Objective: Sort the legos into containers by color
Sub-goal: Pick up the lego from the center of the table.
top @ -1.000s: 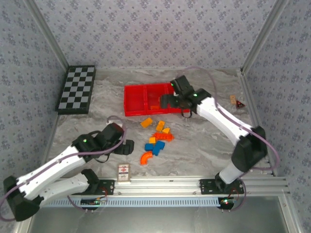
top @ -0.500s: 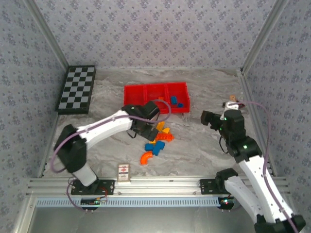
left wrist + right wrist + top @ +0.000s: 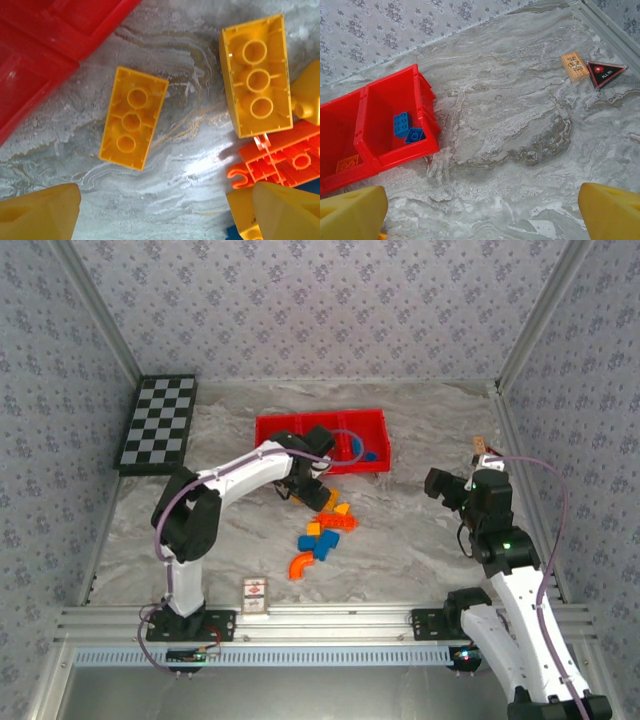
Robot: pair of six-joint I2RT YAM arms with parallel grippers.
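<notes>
Marbled grey tabletop (image 3: 430,550) carries the red tray (image 3: 272,450), with blue bricks (image 3: 402,124) in its right compartment. Over a yellow brick (image 3: 133,118) just beside the tray, the left gripper (image 3: 165,210) hangs spread. Well apart, the right gripper (image 3: 480,210) gapes empty. The loose legos (image 3: 322,535) lie near the tray.

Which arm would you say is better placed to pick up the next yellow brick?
Left. The left gripper hovers open over a yellow brick beside the red tray; the right gripper hangs off to the side.
</notes>
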